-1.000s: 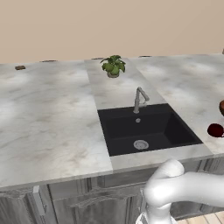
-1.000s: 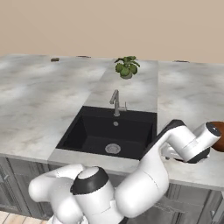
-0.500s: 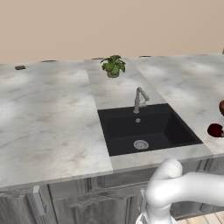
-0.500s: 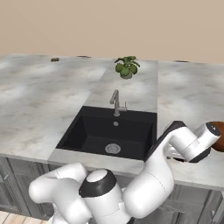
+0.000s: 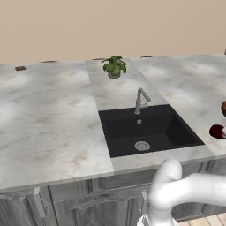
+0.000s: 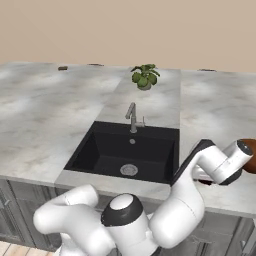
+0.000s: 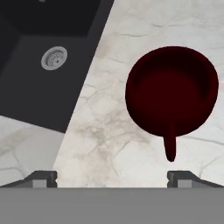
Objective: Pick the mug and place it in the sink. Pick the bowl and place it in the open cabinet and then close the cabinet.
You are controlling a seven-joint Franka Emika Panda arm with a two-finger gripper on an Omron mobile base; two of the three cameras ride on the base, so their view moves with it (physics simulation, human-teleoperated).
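Far to the left, a small dark object (image 5: 20, 68) lies at the back edge of the grey marble counter (image 5: 48, 119), too small to make out. The stone runs broad and bare from there toward the middle, with the lower cabinet fronts (image 5: 66, 205) below it.

Further along, a little potted plant (image 5: 114, 66) stands at the rear of the counter, directly behind the sink (image 5: 148, 128). The sink is a black rectangular basin sunk in the marble, with a round silver drain (image 5: 141, 145) in its floor and a slim silver faucet (image 5: 140, 99) rising at its back rim.

Right of the sink, on the marble, sits the mug (image 7: 172, 89), dark red and upright, its mouth open to the hand view and its handle pointing down toward the bottom of that view. It stands on the counter just beside the basin's right edge, apart from it. In the left base view it shows as a small red shape (image 5: 217, 131) at the right border.

The gripper (image 7: 112, 178) hangs above the counter near the mug, its jaws spread wide and grasping nothing; the two fingertips (image 7: 41, 178) stand far apart, and the mug is clear of both. In the right base view the white arm (image 6: 200, 175) reaches out over the counter to the right of the sink.

Rightmost, the brown bowl (image 6: 248, 156) shows partly behind the arm's wrist, resting on the counter.
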